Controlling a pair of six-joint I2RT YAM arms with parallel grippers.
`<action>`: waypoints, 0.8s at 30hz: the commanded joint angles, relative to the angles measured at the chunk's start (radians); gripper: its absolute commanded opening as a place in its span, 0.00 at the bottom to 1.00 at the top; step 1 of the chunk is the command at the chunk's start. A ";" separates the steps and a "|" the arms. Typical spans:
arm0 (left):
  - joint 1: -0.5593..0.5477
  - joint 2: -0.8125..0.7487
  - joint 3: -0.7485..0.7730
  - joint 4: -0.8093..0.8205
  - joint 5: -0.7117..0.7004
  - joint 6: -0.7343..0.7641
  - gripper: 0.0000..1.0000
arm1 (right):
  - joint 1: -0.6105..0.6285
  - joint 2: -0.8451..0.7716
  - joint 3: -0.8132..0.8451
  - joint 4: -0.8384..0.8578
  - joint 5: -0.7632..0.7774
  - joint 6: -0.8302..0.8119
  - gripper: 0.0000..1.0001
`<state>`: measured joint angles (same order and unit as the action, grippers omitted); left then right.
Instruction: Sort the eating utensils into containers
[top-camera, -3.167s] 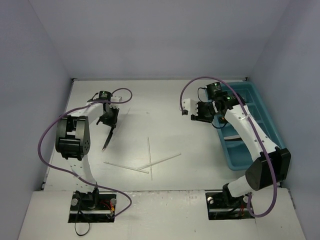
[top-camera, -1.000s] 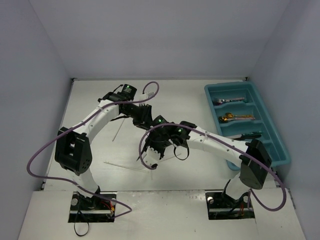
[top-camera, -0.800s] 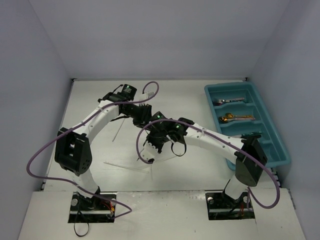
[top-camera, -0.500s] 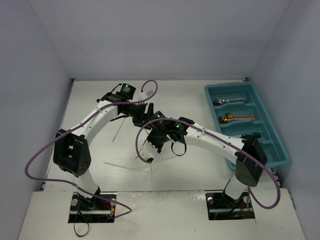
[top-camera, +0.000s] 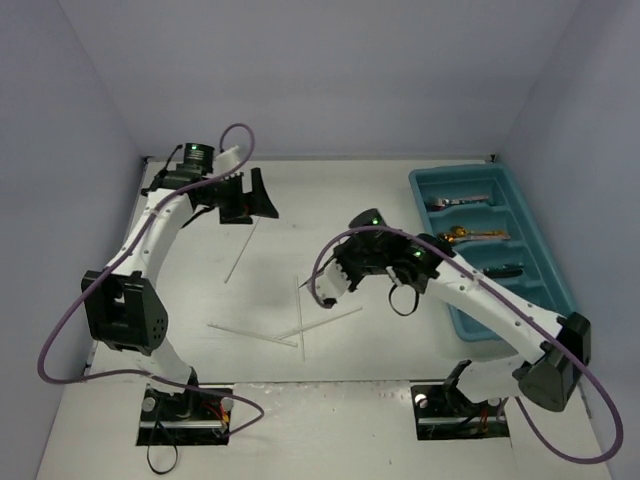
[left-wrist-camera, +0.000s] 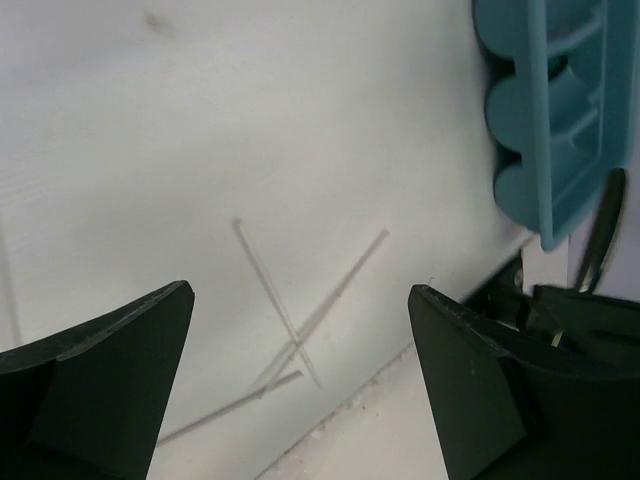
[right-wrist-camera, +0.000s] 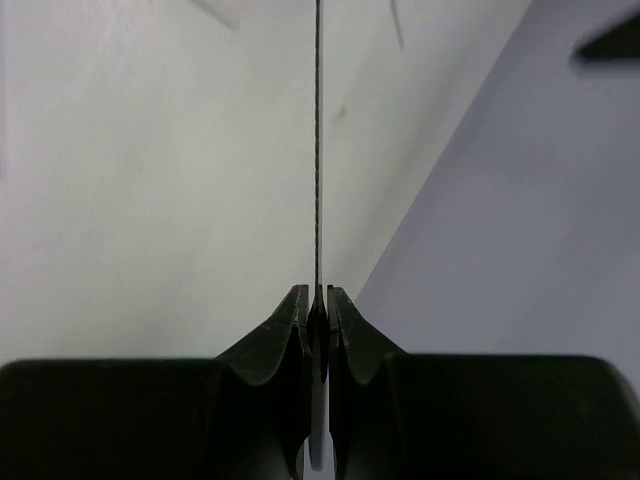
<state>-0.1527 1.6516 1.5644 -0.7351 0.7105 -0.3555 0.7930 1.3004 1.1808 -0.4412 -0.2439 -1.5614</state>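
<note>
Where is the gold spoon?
In the top view, the gold spoon lies in the teal tray at the right side of the table, in the second compartment from the far end.

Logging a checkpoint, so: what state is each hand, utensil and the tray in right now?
left hand: open, empty.
right hand: shut on the dark knife.
dark knife: gripped, edge-on to the wrist camera.
white sticks: lying loose on the table, two crossed.
tray: several utensils inside.
</note>
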 joint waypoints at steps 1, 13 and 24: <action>0.013 -0.098 0.006 0.011 -0.133 0.064 0.88 | -0.229 -0.113 -0.043 -0.112 0.052 -0.097 0.00; -0.081 -0.154 -0.095 0.017 -0.208 0.244 0.88 | -1.004 0.045 0.060 -0.425 -0.018 -0.696 0.00; -0.117 -0.158 -0.109 0.015 -0.304 0.245 0.88 | -1.200 0.142 -0.007 -0.447 0.006 -0.889 0.00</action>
<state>-0.2751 1.5440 1.4395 -0.7362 0.4376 -0.1322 -0.3935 1.4197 1.1830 -0.8450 -0.2437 -1.9722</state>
